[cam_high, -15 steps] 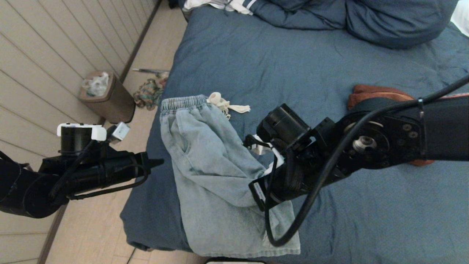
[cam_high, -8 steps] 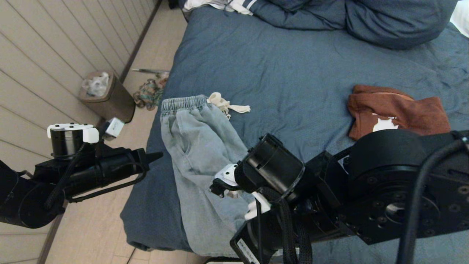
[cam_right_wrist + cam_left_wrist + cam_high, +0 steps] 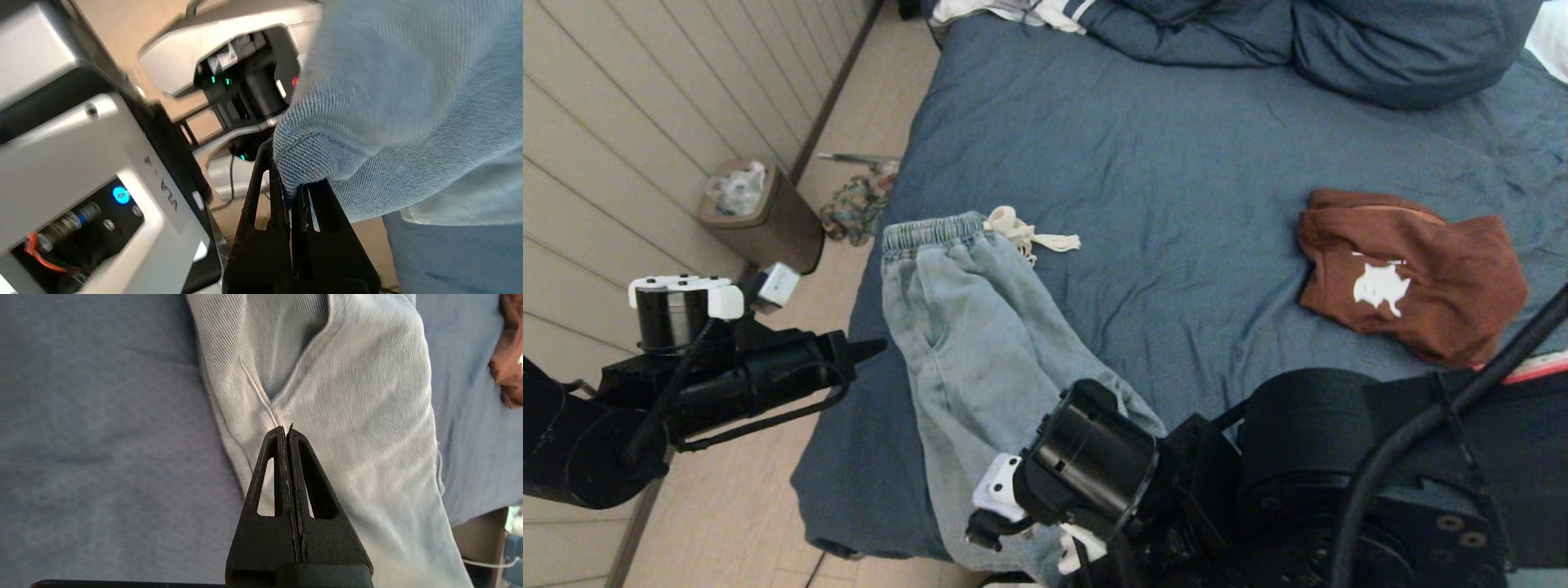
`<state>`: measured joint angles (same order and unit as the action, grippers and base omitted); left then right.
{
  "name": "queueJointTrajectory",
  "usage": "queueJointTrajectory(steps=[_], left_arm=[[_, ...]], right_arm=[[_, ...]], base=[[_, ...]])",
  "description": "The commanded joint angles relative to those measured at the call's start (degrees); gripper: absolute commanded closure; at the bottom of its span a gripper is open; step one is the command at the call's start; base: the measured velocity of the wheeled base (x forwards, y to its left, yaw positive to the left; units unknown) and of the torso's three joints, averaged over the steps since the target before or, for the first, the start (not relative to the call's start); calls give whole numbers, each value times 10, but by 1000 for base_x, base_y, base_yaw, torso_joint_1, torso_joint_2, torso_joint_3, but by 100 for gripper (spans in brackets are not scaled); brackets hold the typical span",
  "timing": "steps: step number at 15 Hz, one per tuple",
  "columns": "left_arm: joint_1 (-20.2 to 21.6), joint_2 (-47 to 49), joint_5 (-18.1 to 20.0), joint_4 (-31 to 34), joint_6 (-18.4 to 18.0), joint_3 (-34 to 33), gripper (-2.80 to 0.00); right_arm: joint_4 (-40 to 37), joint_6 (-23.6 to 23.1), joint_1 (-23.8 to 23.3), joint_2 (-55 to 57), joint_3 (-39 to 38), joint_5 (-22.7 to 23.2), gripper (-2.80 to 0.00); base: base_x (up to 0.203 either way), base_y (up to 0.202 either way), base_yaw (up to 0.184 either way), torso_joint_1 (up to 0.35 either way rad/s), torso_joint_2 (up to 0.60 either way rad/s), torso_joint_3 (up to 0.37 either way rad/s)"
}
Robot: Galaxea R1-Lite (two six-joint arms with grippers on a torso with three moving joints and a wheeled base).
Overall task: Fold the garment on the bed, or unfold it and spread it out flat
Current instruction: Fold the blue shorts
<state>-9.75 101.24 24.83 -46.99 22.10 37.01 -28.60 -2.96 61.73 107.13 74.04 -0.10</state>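
Light blue denim trousers [image 3: 980, 343] lie along the left side of the bed [image 3: 1176, 163], waistband away from me, legs running to the near edge. My right gripper [image 3: 288, 179] is shut on the trousers' leg end [image 3: 310, 159], held past the bed's near edge above the floor. In the head view its fingers are out of frame, past the bottom edge. My left gripper [image 3: 870, 349] is shut on nothing and hovers at the bed's left edge. In the left wrist view the left gripper [image 3: 287, 430] points at the trousers' pocket seam [image 3: 261, 396].
A rust-brown garment with a white print [image 3: 1413, 273] lies on the right of the bed. Bunched blue bedding [image 3: 1339, 41] fills the far end. On the floor to the left are a brown bin [image 3: 760, 212] and a cloth heap [image 3: 854, 208]. The robot's base [image 3: 81, 163] is close under the right gripper.
The right arm has swung down toward the bed's near edge, drawing the folded-up trouser leg out straight and uncovering the rust-brown garment. The left arm stayed nearly still.
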Motion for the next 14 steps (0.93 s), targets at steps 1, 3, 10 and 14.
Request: queueJointTrajectory(steps=[1, 3, 10, 14], left_arm=[[0, 1, 1, -3, 1, 0, 0], [0, 1, 1, -3, 1, 0, 0], [0, 2, 1, -3, 5, 1, 0], [1, 2, 0, -3, 5, 2, 0]], right_arm=[[5, -11, 8, 11, -16, 0, 0], [34, -13, 16, 14, -31, -1, -280], [55, -5, 7, 11, -20, -3, -280], [53, -7, -73, -28, -16, -5, -280]], base=[[0, 0, 0, 0, 0, 0], [0, 0, 0, 0, 0, 0], [0, 0, 0, 0, 0, 0], [0, 0, 0, 0, 0, 0]])
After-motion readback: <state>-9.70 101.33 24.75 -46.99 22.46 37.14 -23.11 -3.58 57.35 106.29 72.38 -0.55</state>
